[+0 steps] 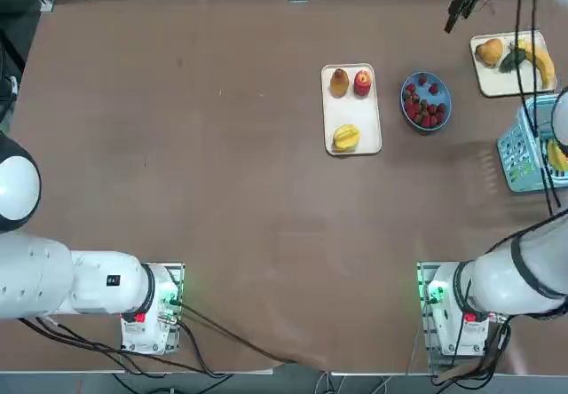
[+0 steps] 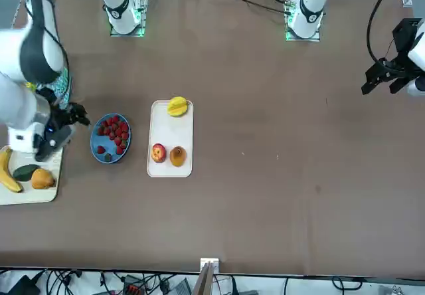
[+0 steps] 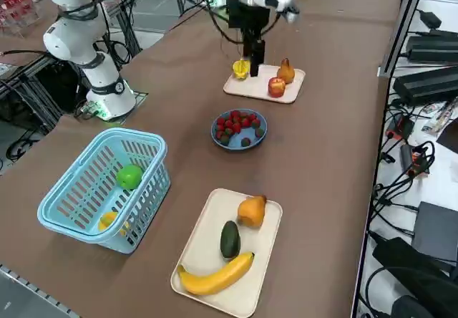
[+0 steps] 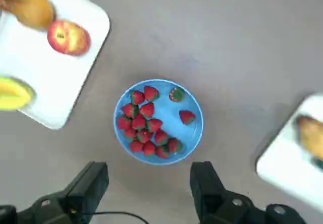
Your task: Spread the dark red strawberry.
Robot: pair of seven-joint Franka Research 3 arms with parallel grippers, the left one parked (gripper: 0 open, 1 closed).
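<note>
The right gripper (image 4: 151,193) is seen in the wrist view held high above the blue bowl (image 4: 194,138), its two black fingers (image 4: 91,186) spread wide with nothing between them. In the top view the gripper is mostly cut off at the top edge, and in the front view it is a dark shape beside the bowl whose jaws cannot be made out.

The strawberries (image 4: 144,128) are heaped to one side of the round, smooth bowl; two lie apart, and one of these is hard to tell in colour. Which berry is the dark red one cannot be told.

A rounded cream tray (image 1: 351,110) lies just beside the bowl on the brown table (image 1: 177,145). A second tray (image 3: 215,250) is only partly shown in the wrist view. A slatted blue basket (image 3: 100,182) is clipped by the top view's edge.
</note>
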